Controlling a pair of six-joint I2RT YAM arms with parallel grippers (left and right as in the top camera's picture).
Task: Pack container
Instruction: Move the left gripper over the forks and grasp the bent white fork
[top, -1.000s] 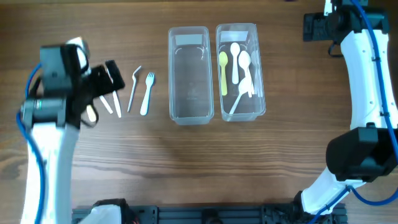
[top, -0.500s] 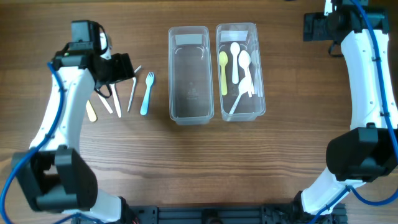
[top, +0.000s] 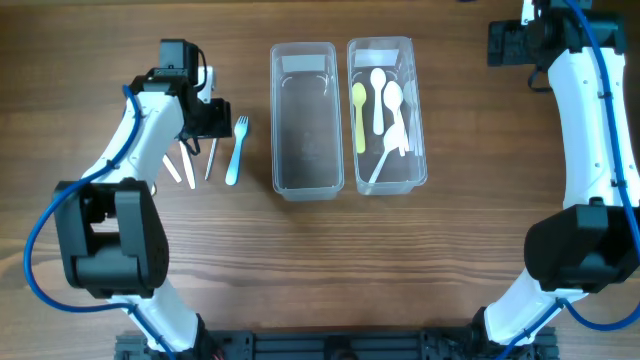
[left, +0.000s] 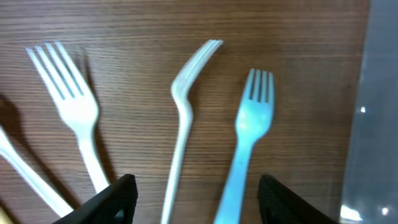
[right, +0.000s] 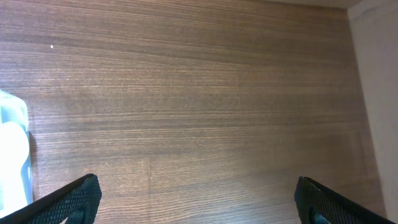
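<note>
Two clear containers stand side by side. The left container (top: 305, 180) is empty. The right container (top: 418, 150) holds a yellow spoon (top: 359, 115) and several white spoons (top: 386, 100). Left of them lie a light blue fork (top: 235, 152) (left: 247, 140), a bent white fork (top: 211, 158) (left: 182, 112) on its side and a flat white fork (left: 69, 106). My left gripper (top: 207, 116) (left: 198, 198) is open just above the table, its fingers either side of the bent white fork and the blue fork. My right gripper (top: 507, 42) (right: 199, 199) is open and empty over bare wood.
More white utensils (top: 180, 165) lie left of the forks, partly under my left arm. The left container's wall (left: 380, 124) shows at the right edge of the left wrist view. A container corner (right: 12, 155) shows at the left of the right wrist view.
My left arm has swung to the right and down, bringing the open gripper over the forks. The right arm and the containers have not moved.
</note>
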